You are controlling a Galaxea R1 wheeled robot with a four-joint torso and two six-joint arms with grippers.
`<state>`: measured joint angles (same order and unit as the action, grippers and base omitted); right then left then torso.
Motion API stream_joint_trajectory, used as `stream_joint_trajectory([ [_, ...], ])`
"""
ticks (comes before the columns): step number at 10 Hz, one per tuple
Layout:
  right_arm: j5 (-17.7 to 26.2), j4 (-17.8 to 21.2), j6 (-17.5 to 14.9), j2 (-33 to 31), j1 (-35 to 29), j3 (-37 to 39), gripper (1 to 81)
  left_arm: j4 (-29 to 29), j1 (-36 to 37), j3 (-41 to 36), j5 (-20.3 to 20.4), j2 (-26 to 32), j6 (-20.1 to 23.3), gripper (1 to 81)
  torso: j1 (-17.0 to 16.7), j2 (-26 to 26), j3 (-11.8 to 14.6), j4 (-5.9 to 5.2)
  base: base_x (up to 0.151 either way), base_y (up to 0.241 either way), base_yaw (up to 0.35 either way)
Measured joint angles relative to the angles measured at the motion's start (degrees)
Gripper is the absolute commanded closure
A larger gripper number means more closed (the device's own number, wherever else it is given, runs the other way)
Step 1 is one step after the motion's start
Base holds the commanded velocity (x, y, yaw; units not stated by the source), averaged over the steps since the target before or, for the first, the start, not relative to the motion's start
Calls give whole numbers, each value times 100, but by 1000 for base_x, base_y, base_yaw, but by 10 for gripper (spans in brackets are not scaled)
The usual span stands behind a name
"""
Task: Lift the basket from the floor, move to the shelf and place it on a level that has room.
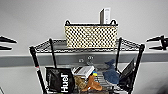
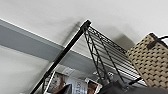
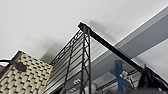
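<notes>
The cream woven basket [image 1: 91, 36] with its dark rim and loop handles stands upright on the top level [image 1: 50, 46] of the black wire shelf [image 1: 35, 60], towards the right. A white box [image 1: 105, 15] sticks up from it. My left gripper [image 1: 11, 43] hangs open well left of the shelf. My right gripper [image 1: 149, 43] hangs open just right of it, and neither touches the basket. The basket [image 2: 150, 62] and the top level [image 2: 107, 53] appear in the left wrist view. The right wrist view has the same basket [image 3: 27, 75] and level [image 3: 72, 62]. The floor is hidden.
The tier below carries a black Huel bag [image 1: 60, 80], a white box [image 1: 83, 71], a brown object [image 1: 92, 84], blue cloth [image 1: 111, 73] and a dark item [image 1: 127, 72]. A pale wall with a grey band [image 1: 17, 60] runs right behind the rack.
</notes>
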<state>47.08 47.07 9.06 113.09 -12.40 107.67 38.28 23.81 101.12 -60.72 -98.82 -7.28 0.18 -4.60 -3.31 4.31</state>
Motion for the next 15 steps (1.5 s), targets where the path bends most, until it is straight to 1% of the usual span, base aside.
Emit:
stream_joint_trajectory([
  [2, -11, -167, 0, -74, 562, -218, 10, -168, -505, -32, 28, 216, 1, 10, 0, 0, 0, 0, 0, 0, 0],
  [3, -22, -230, 0, -135, 885, -288, 10, -221, -805, -46, 118, 266, 17, 10, 0, 0, 0, 0, 0, 0, 0],
  [6, -194, -377, -5, -238, 1852, -317, 10, -258, -1899, -286, 605, 271, 127, 10, 0, 0, 0, 0, 0, 0, 0],
  [8, -441, -390, -46, -182, 2527, -371, 10, -278, -2639, -564, 1067, 293, 168, 10, 0, 0, 0, 0, 0, 0, 0],
  [11, -918, -433, -258, 96, 3688, -371, 10, -293, -3800, -1115, 1851, 146, 268, 10, 0, 0, 0, 0, 0, 0, 0],
  [13, -1276, -427, -407, 344, 4302, -347, 10, -293, -4458, -1253, 2358, 83, 296, 10, 0, 0, 0, 0, 0, 0, 0],
  [15, -1599, -429, -592, 540, 4954, -224, 10, -295, -5181, -1323, 2822, -116, 423, 10, 0, 0, 0, 0, 0, 0, 0],
])
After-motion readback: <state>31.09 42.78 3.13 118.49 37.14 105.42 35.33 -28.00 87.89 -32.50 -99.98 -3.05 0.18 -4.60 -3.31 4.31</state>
